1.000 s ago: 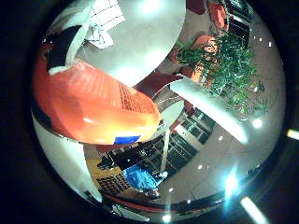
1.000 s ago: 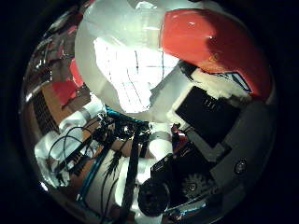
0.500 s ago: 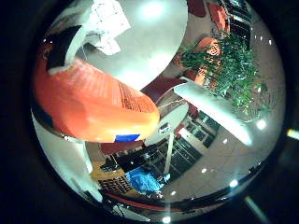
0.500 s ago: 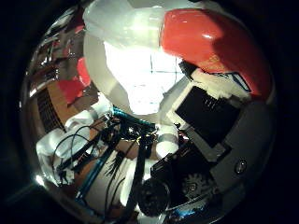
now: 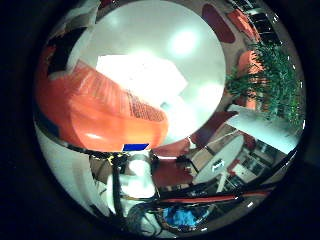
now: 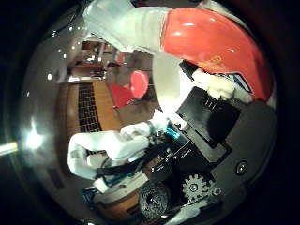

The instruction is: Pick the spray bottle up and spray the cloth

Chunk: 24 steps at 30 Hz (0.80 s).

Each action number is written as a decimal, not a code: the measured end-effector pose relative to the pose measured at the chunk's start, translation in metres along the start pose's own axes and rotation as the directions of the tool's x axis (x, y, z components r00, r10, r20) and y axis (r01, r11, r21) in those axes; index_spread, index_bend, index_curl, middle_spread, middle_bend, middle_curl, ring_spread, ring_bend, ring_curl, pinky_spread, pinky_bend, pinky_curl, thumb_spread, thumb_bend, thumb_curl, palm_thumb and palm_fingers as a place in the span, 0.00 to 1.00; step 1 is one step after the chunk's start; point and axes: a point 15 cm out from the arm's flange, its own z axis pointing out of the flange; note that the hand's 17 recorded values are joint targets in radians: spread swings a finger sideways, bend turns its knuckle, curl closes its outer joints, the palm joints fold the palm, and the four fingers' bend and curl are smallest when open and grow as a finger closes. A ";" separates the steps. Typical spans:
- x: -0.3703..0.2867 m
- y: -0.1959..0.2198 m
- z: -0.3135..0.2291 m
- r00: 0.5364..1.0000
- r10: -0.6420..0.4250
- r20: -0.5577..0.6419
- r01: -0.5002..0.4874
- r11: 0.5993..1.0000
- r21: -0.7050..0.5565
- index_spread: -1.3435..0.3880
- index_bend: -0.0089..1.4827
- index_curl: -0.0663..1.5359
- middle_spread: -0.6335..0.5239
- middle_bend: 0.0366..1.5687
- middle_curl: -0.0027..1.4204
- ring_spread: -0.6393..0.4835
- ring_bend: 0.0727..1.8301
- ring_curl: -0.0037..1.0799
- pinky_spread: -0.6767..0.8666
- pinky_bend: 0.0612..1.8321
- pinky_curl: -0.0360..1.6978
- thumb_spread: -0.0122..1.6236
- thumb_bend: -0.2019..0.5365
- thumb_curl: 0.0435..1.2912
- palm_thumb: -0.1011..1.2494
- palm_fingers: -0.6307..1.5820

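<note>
My right hand (image 6: 214, 105) is shut on the orange spray bottle (image 5: 98, 102), which lies close against the palm. In the right little finger side palm view the bottle's orange body with a blue label patch fills one side, and a black finger part (image 5: 66, 45) rests on it. Beyond the bottle, the white cloth (image 5: 150, 76) lies flat on a round white table (image 5: 195, 40), away from the bottle. In the right thumb side palm view the bottle's orange shoulder (image 6: 211, 42) runs into a pale translucent top part (image 6: 127, 23), with white and black fingers (image 6: 221, 84) pressed against it.
A green potted plant (image 5: 275, 80) stands beside the table. A red chair (image 6: 131, 89) stands on a dark floor (image 6: 89, 108). The white robot arm (image 6: 103, 150) reaches in under the hand.
The hand has turned with the bottle in it. The table and cloth now fill more of the little finger side view; the thumb side view has swung off the table to the floor and red chair.
</note>
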 end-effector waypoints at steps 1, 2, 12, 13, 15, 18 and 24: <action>-0.008 -0.011 -0.005 1.000 -0.008 0.029 0.006 0.999 0.048 0.66 0.82 0.49 0.47 0.90 0.45 0.38 0.74 0.71 0.32 0.55 0.82 0.63 0.26 0.59 0.84 0.80; -0.013 -0.019 -0.009 0.999 -0.015 0.050 0.011 0.996 0.085 0.66 0.82 0.49 0.47 0.90 0.45 0.38 0.74 0.71 0.32 0.55 0.82 0.63 0.26 0.59 0.84 0.80; -0.035 -0.046 0.062 0.950 -0.054 0.308 -0.019 0.974 0.228 0.66 0.82 0.49 0.47 0.90 0.45 0.38 0.74 0.71 0.32 0.54 0.82 0.61 0.26 0.59 0.83 0.80; -0.036 -0.047 0.070 0.943 -0.065 0.327 -0.018 0.970 0.244 0.66 0.82 0.49 0.47 0.90 0.45 0.38 0.74 0.71 0.32 0.54 0.82 0.61 0.26 0.59 0.83 0.80; -0.035 -0.047 0.089 0.927 -0.077 0.366 -0.022 0.965 0.260 0.66 0.82 0.49 0.47 0.90 0.45 0.38 0.74 0.71 0.32 0.54 0.82 0.61 0.26 0.59 0.83 0.80; -0.032 -0.042 0.118 0.901 -0.085 0.425 -0.036 0.963 0.268 0.66 0.81 0.49 0.47 0.90 0.45 0.38 0.74 0.71 0.32 0.54 0.83 0.61 0.25 0.59 0.83 0.80; -0.028 -0.043 0.153 0.869 -0.123 0.479 -0.037 0.949 0.312 0.66 0.81 0.49 0.47 0.90 0.44 0.38 0.74 0.71 0.32 0.54 0.83 0.60 0.25 0.60 0.83 0.80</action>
